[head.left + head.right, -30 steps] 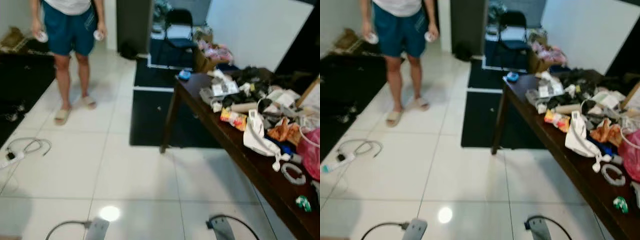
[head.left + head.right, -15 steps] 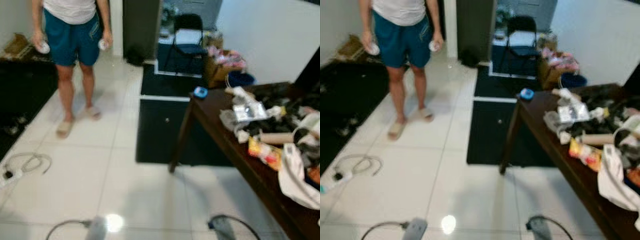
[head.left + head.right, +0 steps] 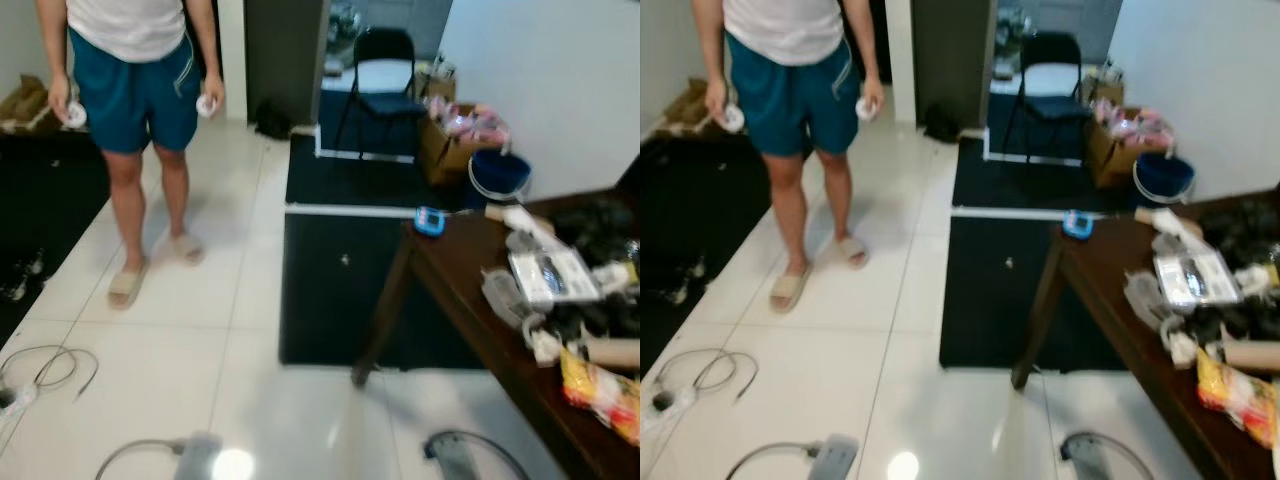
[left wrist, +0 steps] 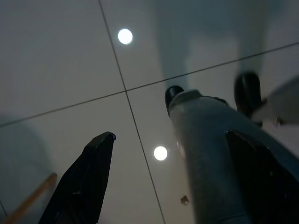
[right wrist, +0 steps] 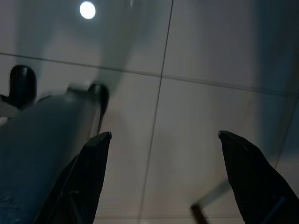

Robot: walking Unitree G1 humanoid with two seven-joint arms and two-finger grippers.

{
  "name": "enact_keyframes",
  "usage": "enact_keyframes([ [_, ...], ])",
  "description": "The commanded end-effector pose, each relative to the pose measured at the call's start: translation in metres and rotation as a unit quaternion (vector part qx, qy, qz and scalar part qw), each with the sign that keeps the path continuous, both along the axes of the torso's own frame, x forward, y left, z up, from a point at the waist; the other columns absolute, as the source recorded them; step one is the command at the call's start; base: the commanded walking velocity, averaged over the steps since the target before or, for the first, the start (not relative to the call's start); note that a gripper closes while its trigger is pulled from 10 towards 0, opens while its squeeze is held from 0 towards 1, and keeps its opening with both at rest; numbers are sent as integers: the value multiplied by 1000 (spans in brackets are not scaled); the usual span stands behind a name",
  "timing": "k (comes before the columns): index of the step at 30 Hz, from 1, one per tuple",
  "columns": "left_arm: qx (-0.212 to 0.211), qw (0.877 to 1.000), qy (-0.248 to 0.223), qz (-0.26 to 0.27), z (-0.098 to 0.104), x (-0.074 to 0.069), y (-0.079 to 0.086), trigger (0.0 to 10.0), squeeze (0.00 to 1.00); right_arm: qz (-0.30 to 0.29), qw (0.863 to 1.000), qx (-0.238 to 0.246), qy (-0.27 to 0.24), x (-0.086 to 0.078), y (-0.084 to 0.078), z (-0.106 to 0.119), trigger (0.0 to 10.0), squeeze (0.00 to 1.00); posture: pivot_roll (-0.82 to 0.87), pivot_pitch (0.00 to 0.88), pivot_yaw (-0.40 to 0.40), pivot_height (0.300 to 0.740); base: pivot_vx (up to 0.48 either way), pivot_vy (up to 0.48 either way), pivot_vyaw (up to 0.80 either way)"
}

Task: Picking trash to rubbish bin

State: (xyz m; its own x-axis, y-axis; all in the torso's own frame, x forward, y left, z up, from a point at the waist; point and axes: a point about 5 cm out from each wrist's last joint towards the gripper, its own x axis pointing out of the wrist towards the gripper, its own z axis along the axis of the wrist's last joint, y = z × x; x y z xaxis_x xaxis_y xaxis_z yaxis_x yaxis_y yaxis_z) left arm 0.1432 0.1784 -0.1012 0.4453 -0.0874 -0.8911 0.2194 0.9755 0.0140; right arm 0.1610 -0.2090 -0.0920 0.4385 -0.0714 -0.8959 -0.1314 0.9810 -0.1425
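Trash litters the dark wooden table on the right: a yellow-red snack packet, a silver packet, crumpled plastic and a cardboard tube. A blue bucket stands on the floor by the white wall behind the table. Both arms hang low at the bottom edge, the left arm and the right arm. My left gripper is open above the white tiles, nothing between its fingers. My right gripper is open too, over bare tile.
A person stands ahead on the left, a white controller in each hand. A black mat lies beside the table, with a black folding chair and a cardboard box behind. A cable lies on the floor at left. A blue digital timer sits on the table corner.
The camera has swung: the table slid toward the right edge with less of it showing, and the blue bucket came into view. Both arms stay low.
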Motion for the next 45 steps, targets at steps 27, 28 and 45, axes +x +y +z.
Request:
enact_keyframes([
  [27,0,999,43,12,-7,-21,3,10000,0,4,999,-20,25,-11,-11,-2,10000,0,45,74,-58,740,0,0,-791],
  [28,0,999,43,12,-7,-21,3,10000,0,5,999,-21,26,-11,-11,-3,10000,0,45,73,-57,740,0,0,-788],
  [45,1,999,43,2,-7,-21,0,10000,0,15,999,-25,35,-14,-13,-3,10000,0,36,57,-55,740,0,0,-788],
])
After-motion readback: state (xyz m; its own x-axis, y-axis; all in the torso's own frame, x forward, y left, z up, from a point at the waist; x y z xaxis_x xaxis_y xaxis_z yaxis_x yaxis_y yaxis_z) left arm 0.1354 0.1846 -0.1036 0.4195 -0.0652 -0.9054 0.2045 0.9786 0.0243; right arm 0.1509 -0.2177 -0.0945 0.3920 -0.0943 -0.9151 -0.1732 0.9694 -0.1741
